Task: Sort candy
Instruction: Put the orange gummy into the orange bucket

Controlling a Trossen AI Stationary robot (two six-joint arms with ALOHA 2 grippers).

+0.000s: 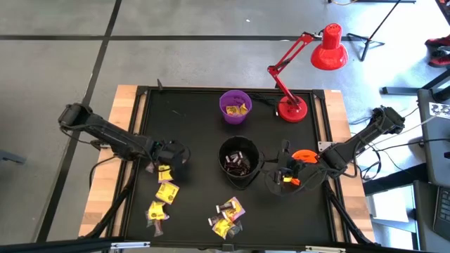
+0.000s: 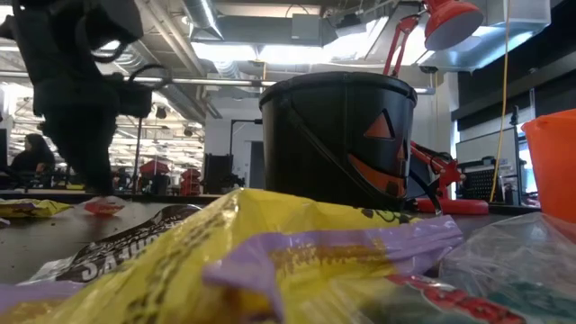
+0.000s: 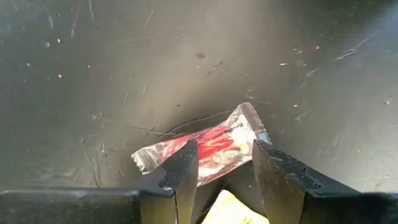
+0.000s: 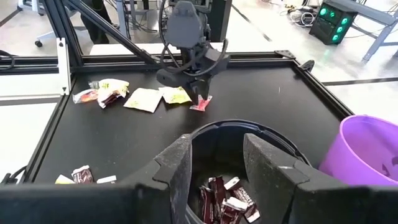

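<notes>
Red-wrapped candy [image 3: 211, 148] lies on your black surface [image 3: 124, 74], and your left gripper [image 3: 225, 168] straddles it, one finger on each side of the wrapper, jaws partly parted; you cannot tell yet whether they pinch it. Seen from above, that left gripper [image 1: 163, 156] sits at about 9 o'clock from the black bowl [image 1: 239, 163]. More yellow candy [image 1: 166, 191] lies at 8 o'clock of that bowl, and a mixed heap [image 1: 228, 216] at 6 o'clock. Dark pieces [image 4: 225, 200] fill the black bowl. Your right gripper [image 4: 216, 163] hovers over its rim, fingers apart, holding nothing. The purple bowl [image 1: 235, 107] at 12 o'clock holds yellow pieces.
</notes>
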